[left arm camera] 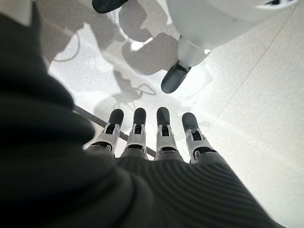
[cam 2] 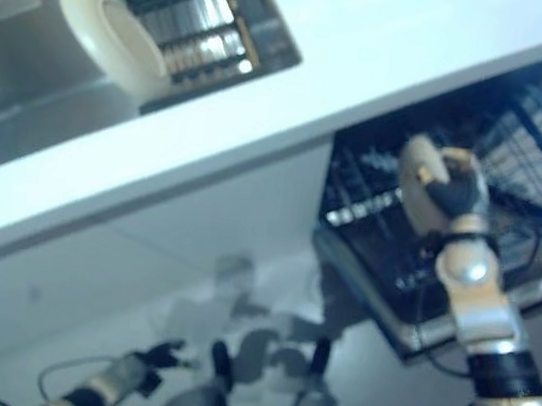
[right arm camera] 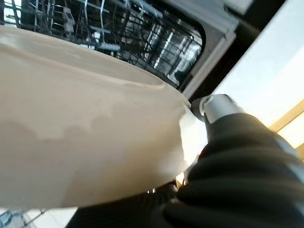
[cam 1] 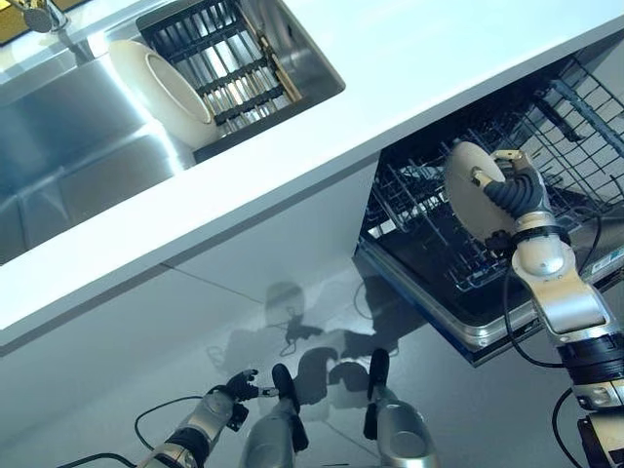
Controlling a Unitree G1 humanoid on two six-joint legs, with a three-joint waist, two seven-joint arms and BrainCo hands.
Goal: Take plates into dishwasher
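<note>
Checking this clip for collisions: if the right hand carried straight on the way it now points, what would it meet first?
Probably the dishwasher rack: the right hand holds a plate over the wire basket, though depth is unclear.

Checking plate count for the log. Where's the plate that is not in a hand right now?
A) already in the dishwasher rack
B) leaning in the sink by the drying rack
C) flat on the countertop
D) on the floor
B: the second plate leans in the sink beside the drying rack, while the right hand holds the other plate over the dishwasher rack.
</note>
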